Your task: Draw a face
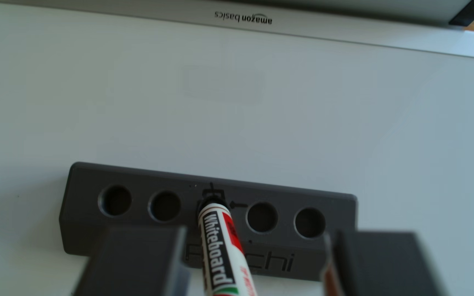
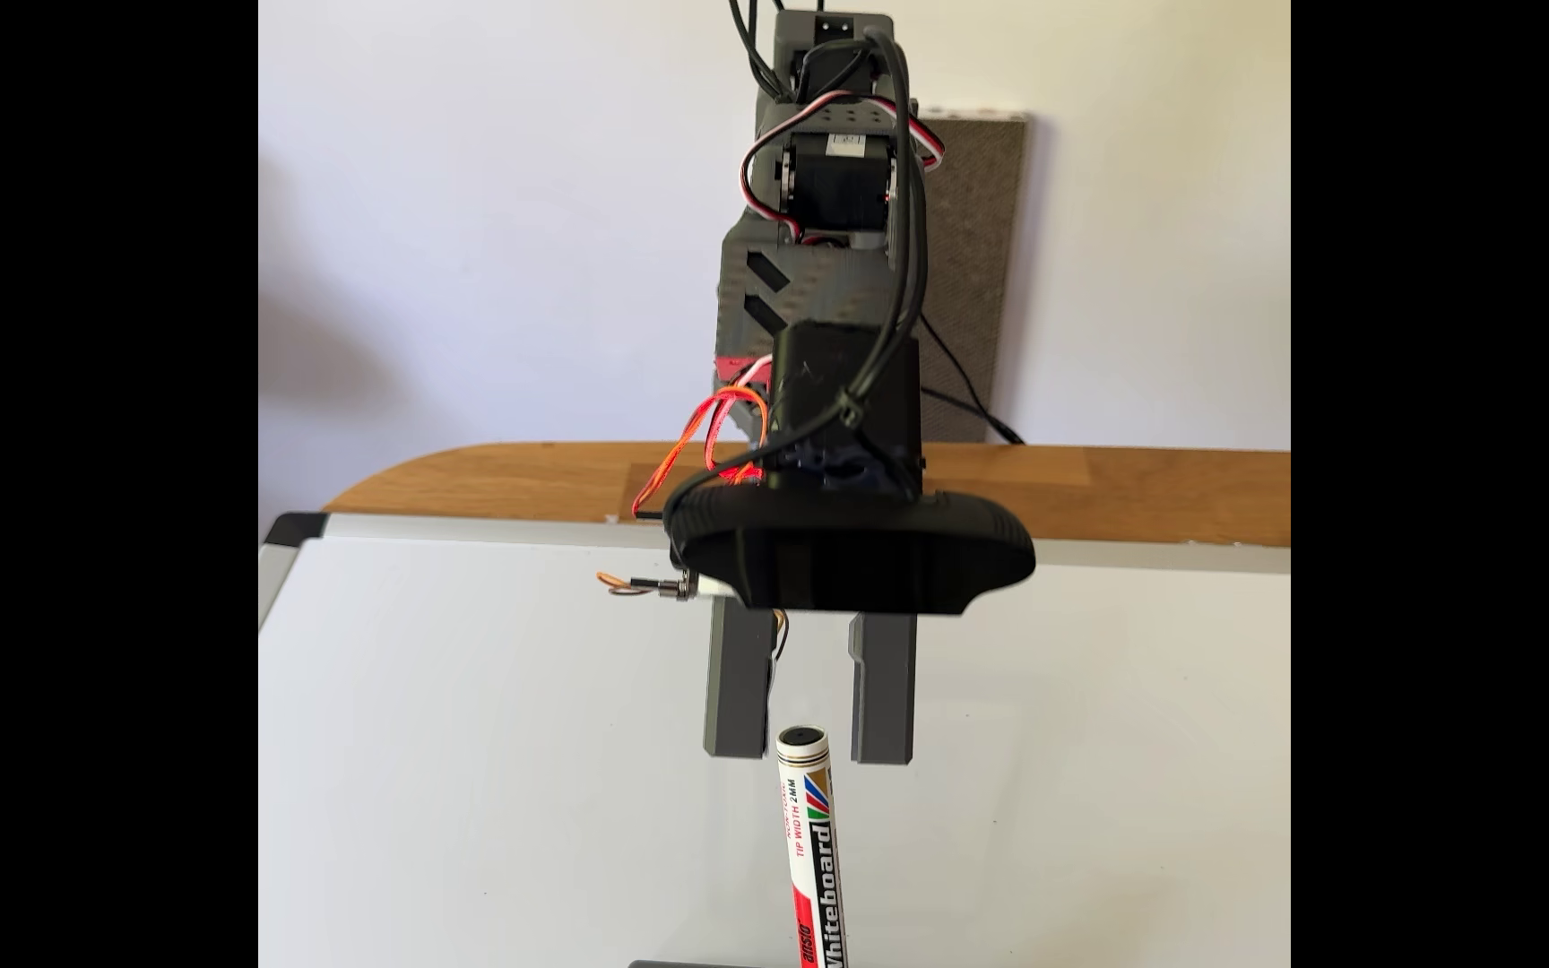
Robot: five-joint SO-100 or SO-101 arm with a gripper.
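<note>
Trouble is being risked at the pick-up: the marker [image 1: 218, 236] is standing tilted in the middle hole of the grey holder [image 1: 87, 199], between the spread jaws of the gripper [image 2: 808, 745], untouched. An off-centre squeeze is likely to knock it askew. No face is being shown yet on the whiteboard [image 1: 344, 113].

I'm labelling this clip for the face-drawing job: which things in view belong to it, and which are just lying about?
Belongs to the job:
- whiteboard marker, standing in the grey holder block
- whiteboard, no face drawn yet
- gripper, jaws open either side of the marker's top

Just lying about:
- grey holder block and its four empty holes
- wooden table
- brown panel against the wall
</note>
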